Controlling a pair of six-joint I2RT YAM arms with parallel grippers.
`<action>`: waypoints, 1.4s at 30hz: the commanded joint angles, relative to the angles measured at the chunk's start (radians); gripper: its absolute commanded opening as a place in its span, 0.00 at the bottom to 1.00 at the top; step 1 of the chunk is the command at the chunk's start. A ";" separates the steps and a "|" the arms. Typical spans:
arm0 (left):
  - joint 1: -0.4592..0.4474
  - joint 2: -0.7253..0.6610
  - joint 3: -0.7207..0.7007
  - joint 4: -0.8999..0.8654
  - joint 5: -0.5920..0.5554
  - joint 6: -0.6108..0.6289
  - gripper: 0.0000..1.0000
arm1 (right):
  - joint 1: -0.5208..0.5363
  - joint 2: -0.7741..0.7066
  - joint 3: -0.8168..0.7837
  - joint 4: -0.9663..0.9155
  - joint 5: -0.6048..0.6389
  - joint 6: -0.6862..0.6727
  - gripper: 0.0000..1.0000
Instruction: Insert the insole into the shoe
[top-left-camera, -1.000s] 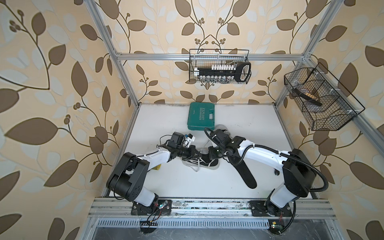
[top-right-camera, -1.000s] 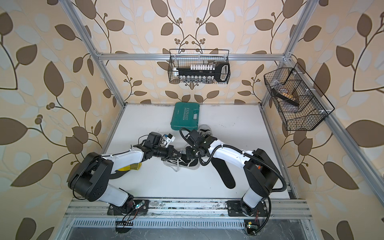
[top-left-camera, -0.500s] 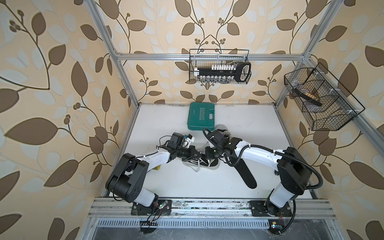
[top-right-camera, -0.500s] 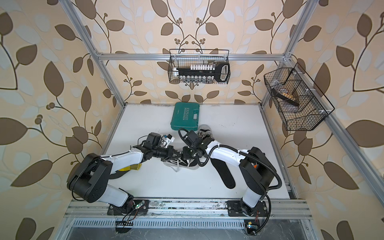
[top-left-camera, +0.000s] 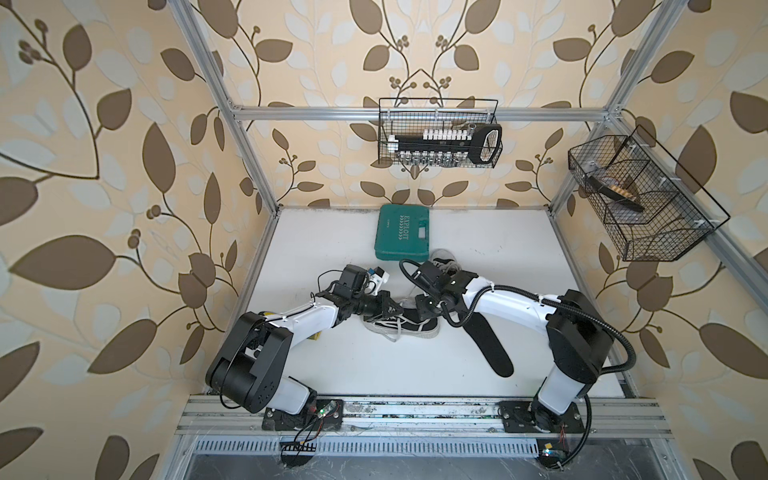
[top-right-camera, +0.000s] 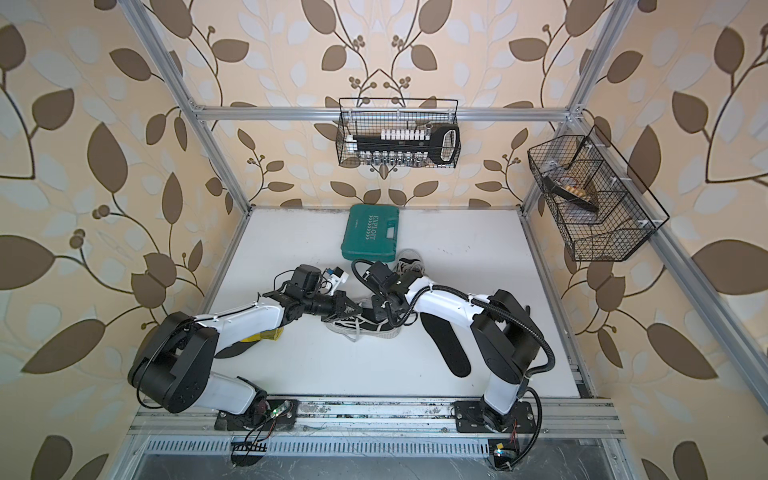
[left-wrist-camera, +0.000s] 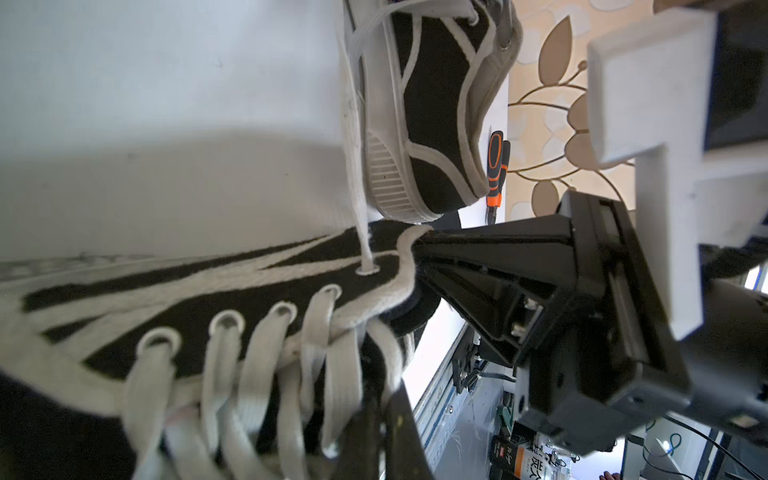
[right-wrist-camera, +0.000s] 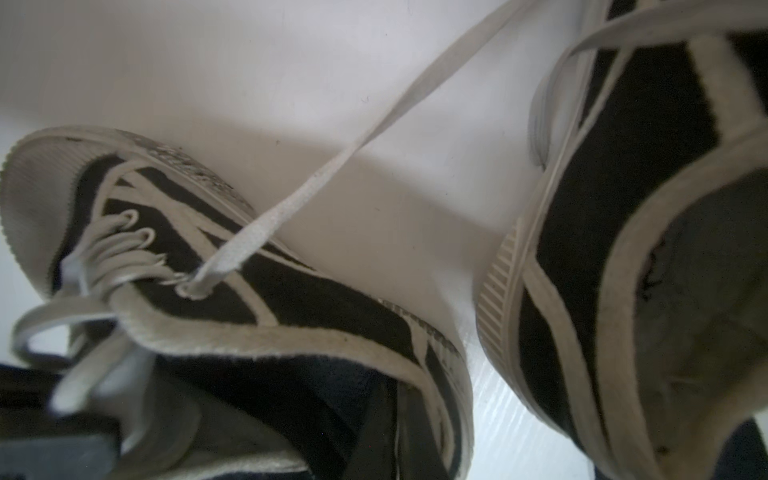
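Hard to see the tips of the left gripper (top-left-camera: 392, 309), buried among the flat white laces (left-wrist-camera: 266, 353) of the shoe (top-left-camera: 419, 326); drawn fully together, with no telling whether on lace or tongue. Opposite it, nose to nose, the right gripper (left-wrist-camera: 419, 249): tapered black plastic wedges squeezed to a point, seemingly nipping the pale collar rim. On the far side of the right gripper, half hidden by its wrist, a second shoe (right-wrist-camera: 623, 249) of the same black canvas with a ribbed rubber heel band, cut off at the frame edge in both wrist views. Just beside the right gripper, toward its arm's base and partly under the white forearm, the insole (top-left-camera: 488, 345): long, flat, matt black, rounded at both ends. Lies bare on the white table (top-left-camera: 332, 249), in neither shoe.
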 joint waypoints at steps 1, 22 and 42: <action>-0.013 -0.035 -0.014 0.002 0.036 0.006 0.00 | -0.005 0.102 -0.001 -0.094 -0.004 -0.037 0.00; -0.016 -0.102 -0.114 0.051 0.024 -0.042 0.00 | 0.065 0.214 0.012 -0.103 0.012 0.062 0.00; -0.017 -0.126 -0.111 -0.048 -0.061 -0.012 0.00 | 0.025 0.067 0.087 -0.264 0.082 -0.012 0.53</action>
